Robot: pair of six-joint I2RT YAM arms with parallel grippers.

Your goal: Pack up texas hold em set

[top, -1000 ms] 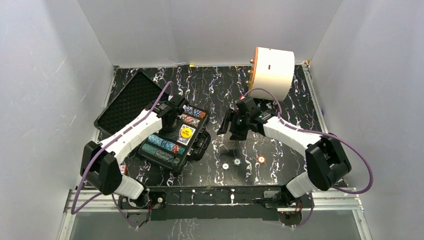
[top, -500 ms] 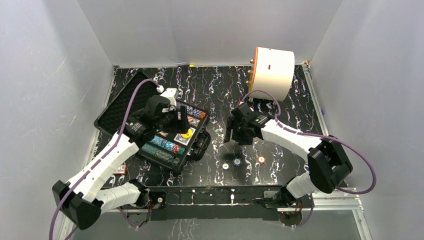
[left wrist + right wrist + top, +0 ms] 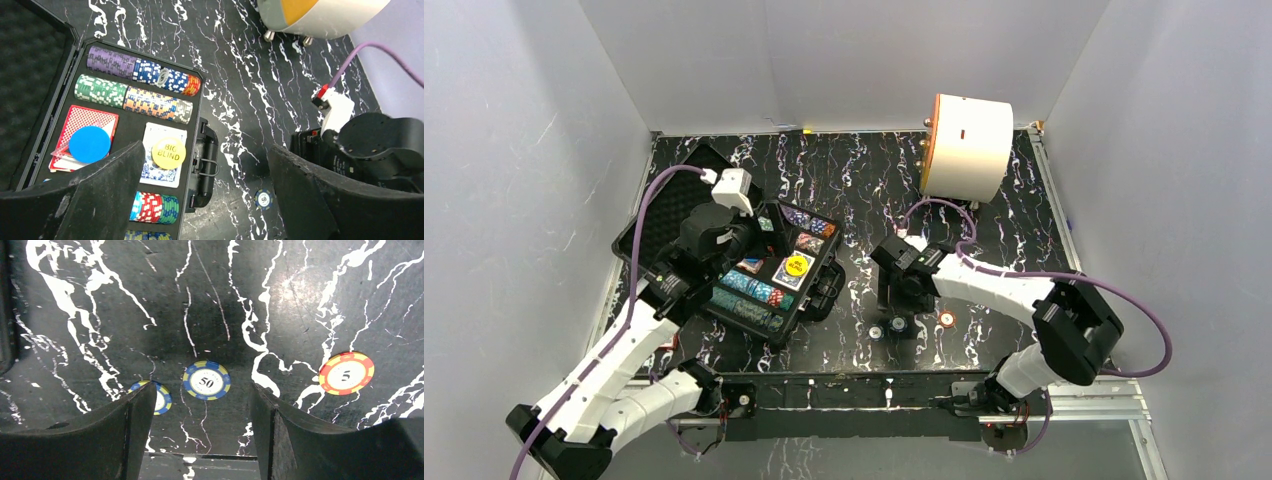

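Observation:
The black case (image 3: 819,285) lies open on the left, lid (image 3: 664,215) folded back. Rows of poker chips (image 3: 131,98) fill its foam tray. A blue round button (image 3: 89,144) rests on the red card deck (image 3: 105,116), and a yellow BIG BLIND button (image 3: 168,151) on the blue deck (image 3: 161,175). My left gripper (image 3: 206,150) hangs open above the case, holding nothing. My right gripper (image 3: 202,390) is open just above the table, straddling a blue 50 chip (image 3: 206,381). A second blue chip (image 3: 161,399) peeks from behind its left finger; a red 5 chip (image 3: 346,373) lies to the right.
A large white cylinder with an orange face (image 3: 969,145) stands at the back right. The three loose chips (image 3: 897,325) lie near the table's front edge, between the two arm bases. Grey walls close in the table on three sides.
My left gripper has drawn back and up from the case and its jaws have opened wide. My right gripper has come down and toward the front edge, over the loose chips.

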